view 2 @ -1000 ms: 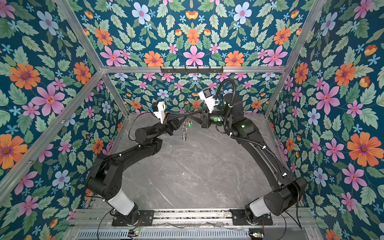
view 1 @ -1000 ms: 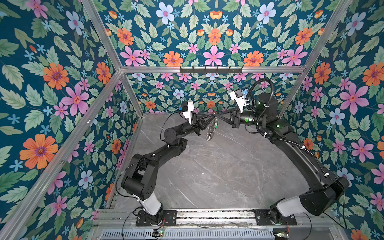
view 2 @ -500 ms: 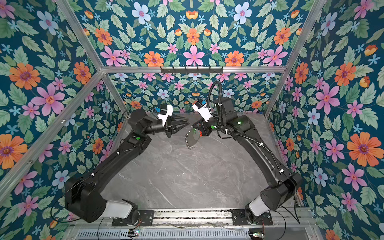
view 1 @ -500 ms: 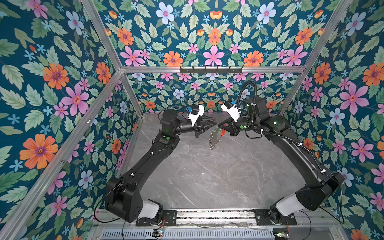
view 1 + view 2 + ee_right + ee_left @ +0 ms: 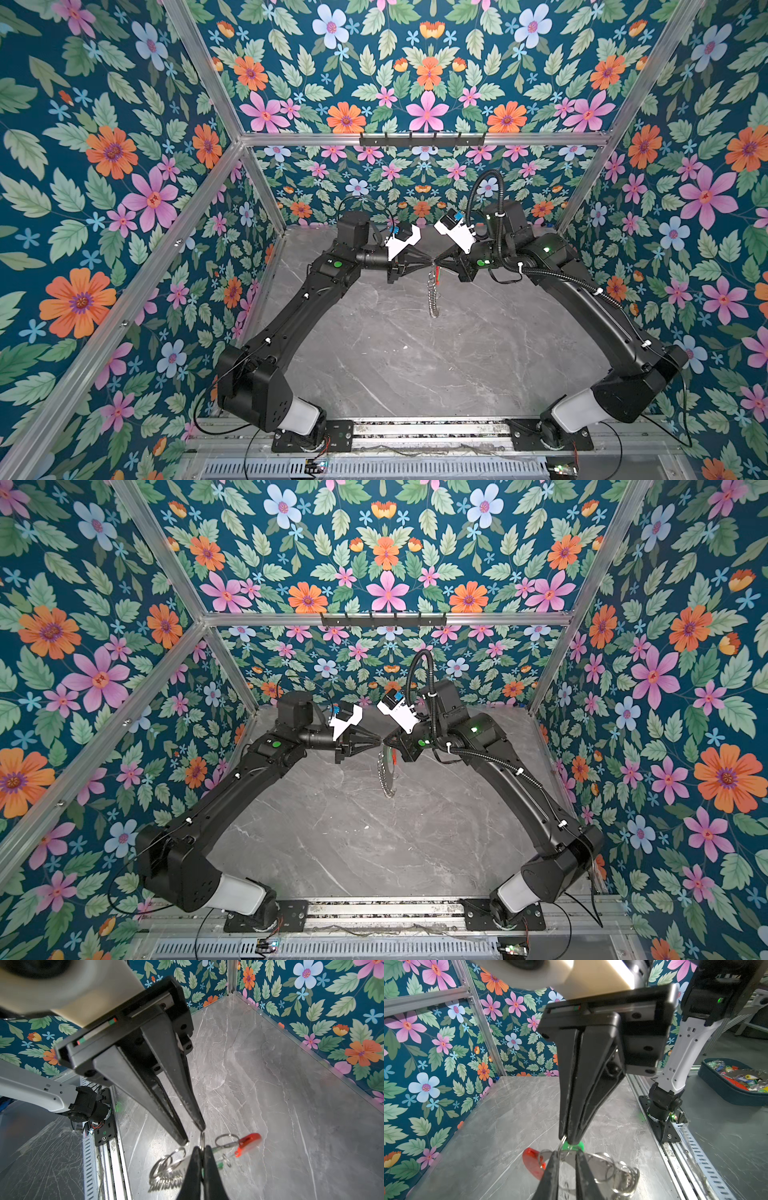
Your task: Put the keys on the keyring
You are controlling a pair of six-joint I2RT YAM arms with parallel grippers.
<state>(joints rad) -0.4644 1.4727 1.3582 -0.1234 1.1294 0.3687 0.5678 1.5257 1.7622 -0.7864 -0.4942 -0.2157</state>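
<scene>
In both top views my two grippers meet tip to tip above the middle of the table. My right gripper is shut on a small silver ring of the keyring, which hangs below it, edge on. The red arc and the strung silver rings show in both wrist views. The green key sits right behind the right fingertips. My left gripper stands narrowly open. One fingertip touches the held ring.
A grey marble table lies inside floral walls with aluminium posts. A black hook rail runs along the back wall. Outside the cell, a blue tray holds assorted colourful items. The arm bases sit on the front rail.
The left gripper pulled back to the left half a second ago, then returned to the right gripper's tips. Its jaws went from shut to slightly apart. The keyring has swung edge on.
</scene>
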